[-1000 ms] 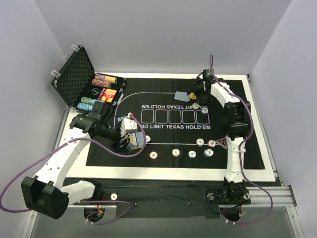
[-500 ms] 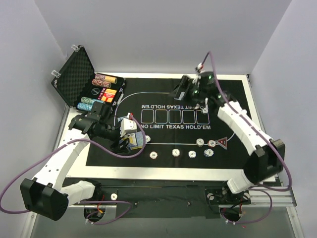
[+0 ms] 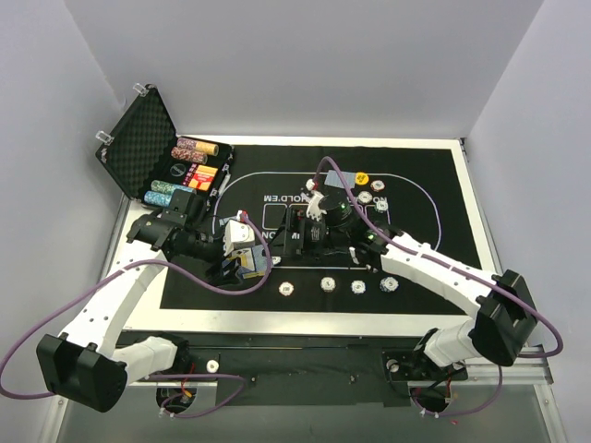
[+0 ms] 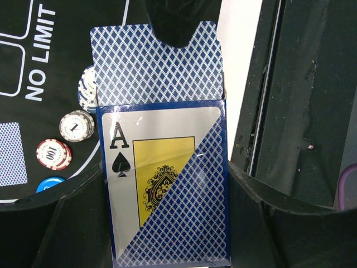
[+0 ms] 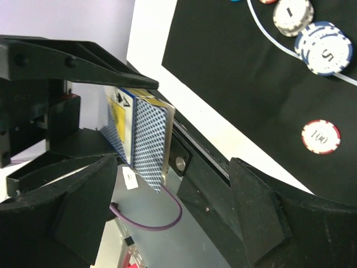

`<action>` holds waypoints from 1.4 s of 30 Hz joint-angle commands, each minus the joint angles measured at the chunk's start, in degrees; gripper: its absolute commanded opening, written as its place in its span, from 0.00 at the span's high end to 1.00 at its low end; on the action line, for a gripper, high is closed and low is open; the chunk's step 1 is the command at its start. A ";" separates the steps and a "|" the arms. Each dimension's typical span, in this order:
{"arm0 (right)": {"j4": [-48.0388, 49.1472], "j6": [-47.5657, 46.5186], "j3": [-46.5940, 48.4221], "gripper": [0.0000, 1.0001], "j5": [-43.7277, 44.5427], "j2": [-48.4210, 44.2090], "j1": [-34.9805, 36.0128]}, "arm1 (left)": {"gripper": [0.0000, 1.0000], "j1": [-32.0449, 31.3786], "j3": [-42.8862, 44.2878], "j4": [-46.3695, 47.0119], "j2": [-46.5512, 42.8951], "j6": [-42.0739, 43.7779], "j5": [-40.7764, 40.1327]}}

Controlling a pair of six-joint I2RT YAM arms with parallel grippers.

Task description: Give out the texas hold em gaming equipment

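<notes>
My left gripper (image 3: 242,256) (image 4: 167,223) is shut on a playing-card box (image 4: 167,184) printed with an ace of spades. Blue-backed cards (image 4: 156,61) stick out of its top. My right gripper (image 3: 290,237) (image 5: 167,218) is open, a little right of the left one. Its fingers (image 5: 83,212) point at that box (image 5: 142,139) without touching it. On the mat beside the box lie a blue chip (image 4: 87,89), a white chip (image 4: 77,125), a red chip (image 4: 54,153), a blue button (image 4: 51,183) and a face-down card (image 4: 11,153). A row of chips (image 3: 327,284) lies along the mat's near side. A yellow button (image 3: 362,178) and chips (image 3: 367,197) lie at the far side.
The black felt mat (image 3: 434,185) covers most of the white tabletop. An open black case (image 3: 138,143) holding rows of chips (image 3: 189,171) stands at the far left corner. The right arm (image 3: 434,272) stretches across the mat's right half. Purple cables hang from both arms.
The right arm has swung from the mat's far right side to its centre left, up to the left gripper's card box, and its jaws have widened. The left arm has stayed put.
</notes>
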 commanded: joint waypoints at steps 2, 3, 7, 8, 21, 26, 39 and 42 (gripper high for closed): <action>6.45 2.67 1.13 0.25 0.26 0.96 2.25 | 1.00 0.30 0.38 1.55 -1.66 -0.27 2.30; 6.72 2.76 1.22 0.25 0.26 1.66 2.52 | 1.00 0.30 0.47 1.55 -1.84 -0.27 2.21; 7.77 3.99 0.09 0.34 0.87 3.16 3.22 | 1.00 0.30 0.47 1.37 -2.01 -0.27 2.47; 8.38 4.51 -0.18 0.38 0.79 3.25 3.22 | 1.00 0.30 0.56 1.29 -2.10 -0.19 2.56; 7.95 4.43 -3.61 0.62 2.10 1.23 1.91 | 1.00 0.30 0.74 1.37 -2.10 -0.27 2.65; 8.13 4.96 -5.45 0.66 2.19 -0.79 1.03 | 1.00 0.30 0.73 1.37 -2.10 -0.27 2.82; 8.13 6.28 -7.65 0.74 1.49 -5.71 -1.87 | 1.00 0.30 0.38 1.46 -2.19 -0.19 2.82; 8.13 7.15 -8.26 0.77 1.40 -7.29 -2.40 | 1.00 0.30 0.30 1.55 -2.10 -0.19 2.82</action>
